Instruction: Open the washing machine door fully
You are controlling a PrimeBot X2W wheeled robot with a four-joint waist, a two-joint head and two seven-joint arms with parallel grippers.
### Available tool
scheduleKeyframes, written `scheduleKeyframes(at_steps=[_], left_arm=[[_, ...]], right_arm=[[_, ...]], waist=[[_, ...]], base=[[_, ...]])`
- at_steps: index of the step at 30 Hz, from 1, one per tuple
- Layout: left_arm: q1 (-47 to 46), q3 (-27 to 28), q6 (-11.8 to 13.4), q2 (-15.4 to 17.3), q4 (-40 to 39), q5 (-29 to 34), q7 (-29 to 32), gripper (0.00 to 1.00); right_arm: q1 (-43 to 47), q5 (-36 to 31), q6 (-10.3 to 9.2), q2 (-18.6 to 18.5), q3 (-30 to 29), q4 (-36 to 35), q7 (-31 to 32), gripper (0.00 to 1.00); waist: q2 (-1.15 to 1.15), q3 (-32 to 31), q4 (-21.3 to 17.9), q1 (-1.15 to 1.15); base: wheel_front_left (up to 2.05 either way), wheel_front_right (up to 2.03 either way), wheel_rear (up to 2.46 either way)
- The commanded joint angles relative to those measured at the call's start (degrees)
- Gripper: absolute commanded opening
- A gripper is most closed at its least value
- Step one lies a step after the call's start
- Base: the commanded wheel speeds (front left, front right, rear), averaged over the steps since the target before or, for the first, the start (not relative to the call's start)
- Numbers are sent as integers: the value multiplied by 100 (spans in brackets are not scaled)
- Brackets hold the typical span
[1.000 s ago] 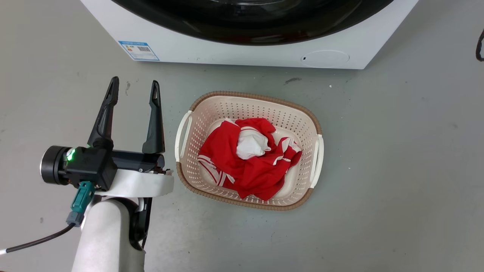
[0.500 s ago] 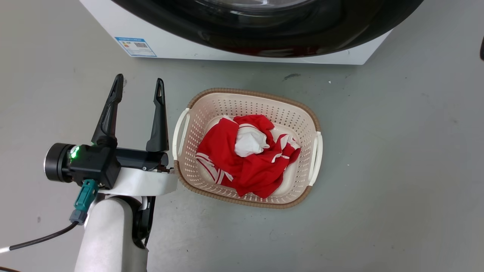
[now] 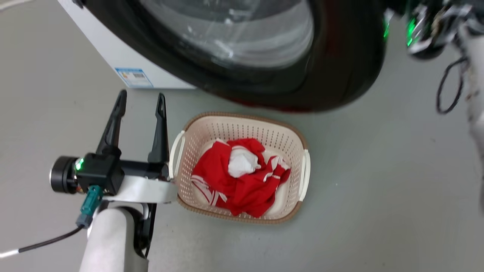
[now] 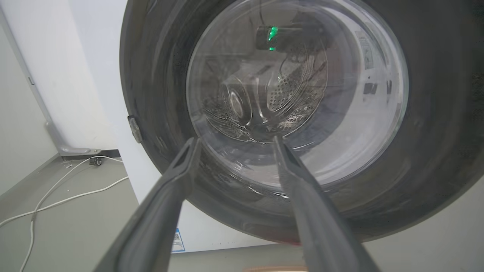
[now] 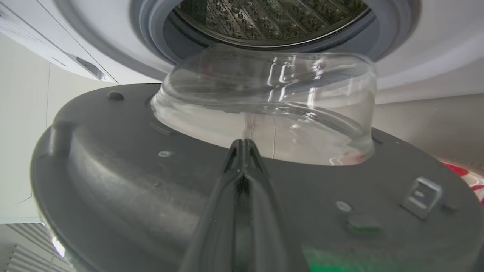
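Here the left gripper point(image 3: 142, 95) hangs wide open, empty, just beside a beige perforated plastic basket point(image 3: 242, 116) of red-and-white cloth point(image 3: 242, 189). Behind it is the white boxy washing machine point(image 3: 117, 53), its glossy black round glass-centred door point(image 3: 340, 68) swung out. The right gripper point(image 5: 244, 145) has its fingers pressed together, gripping nothing, the tip at the door's inner face.

The floor point(image 3: 378, 189) is smooth and grey, the wall point(image 4: 19, 113) is pale and plain, and a thin white cord point(image 4: 75, 196) lies on the floor.

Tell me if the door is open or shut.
Open, though how far I cannot tell. In the right wrist view the door shows its inner face, its glass bowl standing clear of the drum.
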Motion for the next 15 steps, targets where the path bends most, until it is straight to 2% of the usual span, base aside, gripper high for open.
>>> scheduleKeyframes(at_steps=[1, 8, 10, 15], left_arm=[[94, 13, -16, 1, 19, 34, -13, 100], [447, 12, -27, -2, 129, 36, -13, 100], [612, 14, -31, -5, 155, 27, -13, 100], [764, -9, -13, -9, 162, 19, -13, 100]], right_arm=[[175, 36, -1, 86, 36, -62, 69, 0], [1057, 197, 0, 262, 109, -599, 529, 0], [1485, 298, 0, 444, 191, -951, 761, 0], [1926, 417, 0, 631, 323, -1380, 976, 0]], waist=[[0, -216, -28, 0], [0, -760, -30, 0], [0, -958, -4, 0], [0, -1115, 33, 0]], base=[[0, 0, 0], [0, 0, 0], [0, 0, 0], [0, 0, 0]])
